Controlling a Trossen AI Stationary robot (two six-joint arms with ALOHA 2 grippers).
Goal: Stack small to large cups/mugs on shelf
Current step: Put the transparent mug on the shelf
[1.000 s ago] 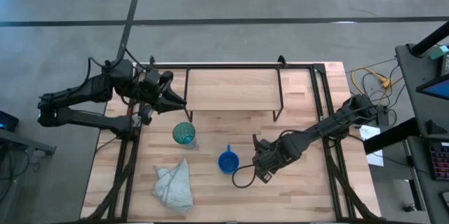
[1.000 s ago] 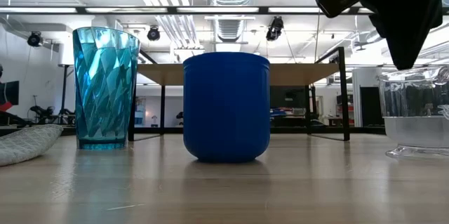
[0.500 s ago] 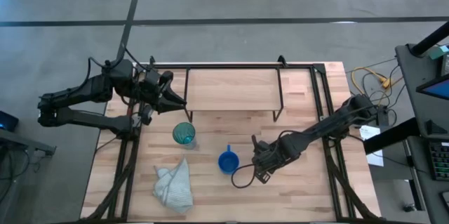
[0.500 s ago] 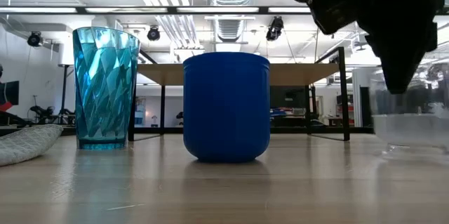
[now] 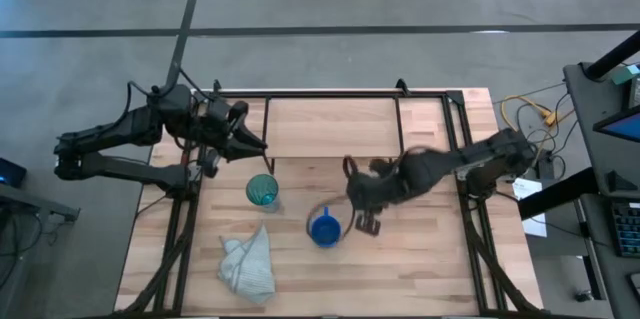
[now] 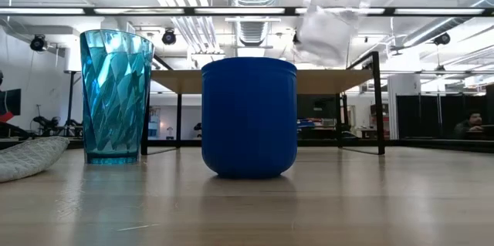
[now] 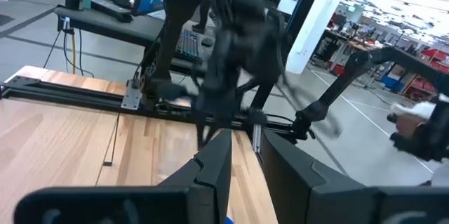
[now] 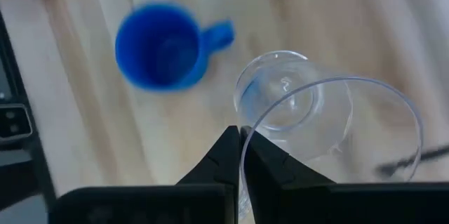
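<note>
My right gripper [image 5: 358, 194] hangs above the table just right of the blue mug [image 5: 323, 229], shut on the small clear glass cup [image 8: 302, 112], which shows high and tilted in the low view [image 6: 328, 26]. The mug [image 6: 248, 116] stands on its base with its handle [image 8: 219, 33] to one side. The teal tumbler [image 5: 262, 191] stands upright to the left of the mug [image 6: 116, 96]. The shelf [image 5: 335, 124] stands at the far side of the table. My left gripper [image 5: 262, 146] waits by the shelf's left end, open by a narrow gap [image 7: 242, 150]. My right gripper pinches the glass cup's rim [image 8: 252, 122], one finger inside the cup and one outside. The cup is lifted clear of the table and tilted, with its base [image 8: 280, 101] pointing away from the gripper.
A pale crumpled cloth [image 5: 248, 264] lies at the near left of the table [image 6: 27, 157]. Black frame bars [image 5: 460, 149] run along the table's sides and far edge. Bare wood lies to the near right [image 5: 420, 269].
My right gripper has risen with the glass cup and swung toward the far edge and to the left, closer to the blue mug. The cup, which stood on the table to the right a second ago, is now lifted clear and tilted.
</note>
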